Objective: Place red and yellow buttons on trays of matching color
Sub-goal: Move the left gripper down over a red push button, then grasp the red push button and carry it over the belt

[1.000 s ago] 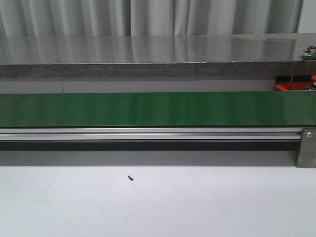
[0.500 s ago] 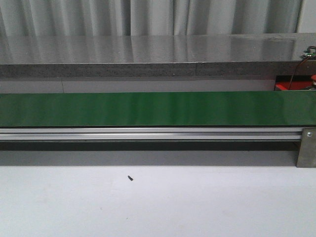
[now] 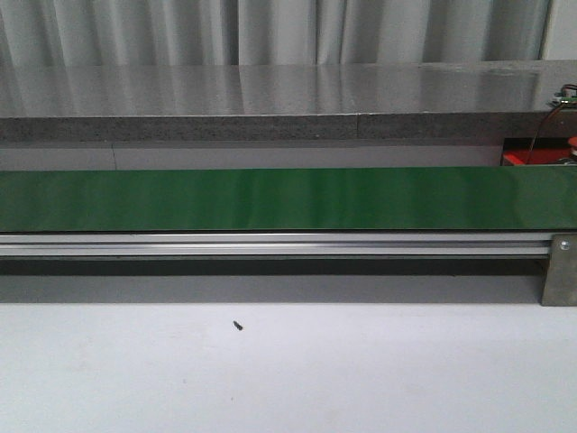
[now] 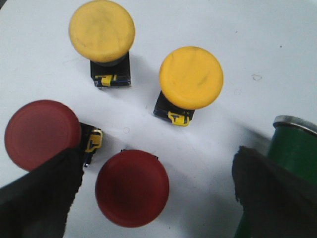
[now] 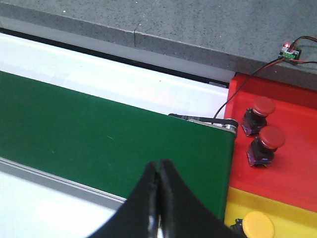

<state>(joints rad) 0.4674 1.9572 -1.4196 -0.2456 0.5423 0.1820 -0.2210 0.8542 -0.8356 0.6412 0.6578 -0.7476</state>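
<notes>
In the left wrist view my left gripper point(image 4: 158, 191) is open above a white surface, its fingers either side of a red button point(image 4: 132, 188). A second red button point(image 4: 41, 134) lies beside one finger point(image 4: 42, 198). Two yellow buttons point(image 4: 101, 30) point(image 4: 191, 77) lie beyond. In the right wrist view my right gripper point(image 5: 159, 171) is shut and empty over the green belt point(image 5: 99, 134). Past the belt's end, the red tray point(image 5: 292, 144) holds two red buttons point(image 5: 263, 106) point(image 5: 271, 138). The yellow tray point(image 5: 292, 215) holds a yellow button point(image 5: 258, 225). Neither gripper shows in the front view.
The green conveyor belt point(image 3: 288, 198) on its aluminium rail point(image 3: 270, 244) crosses the front view, with a grey stone ledge point(image 3: 270, 99) behind. A small circuit board with wires point(image 5: 290, 48) sits by the red tray. The belt's end roller point(image 4: 294, 144) stands beside my left gripper.
</notes>
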